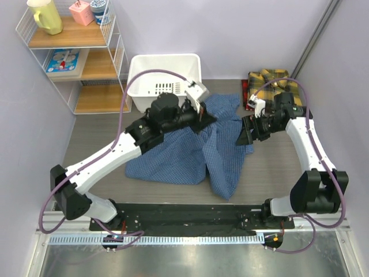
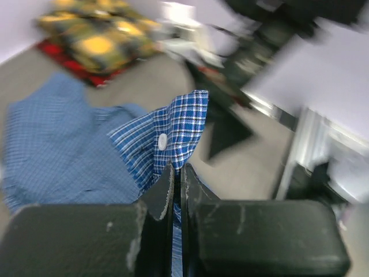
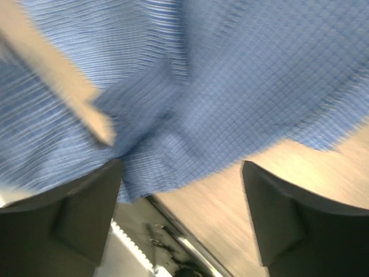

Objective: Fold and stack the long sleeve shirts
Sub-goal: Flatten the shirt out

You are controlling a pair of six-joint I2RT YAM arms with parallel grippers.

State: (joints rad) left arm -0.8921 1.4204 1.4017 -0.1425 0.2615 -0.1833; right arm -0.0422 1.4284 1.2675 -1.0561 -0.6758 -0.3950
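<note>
While our left gripper (image 2: 177, 172) pinches a buttoned edge of the blue shirt (image 1: 190, 153), spread mid-table (image 1: 95, 135) | right gripper (image 3: 181, 173) gapes at its cloth, holding nothing | we judge: thin pinch may slip, shirt drops crumpled | plaid shirt (image 1: 272, 81) lies back right.

Left pincer (image 2: 177, 171) closed, right pincer (image 3: 182, 173) wide.

The blue fine-check cloth shirt (image 1: 190, 156) lies centre, the white plastic basket (image 1: 144, 86) just behind it. The yellow-and-dark plaid cloth shirt (image 1: 274, 78) lies far right.
</note>
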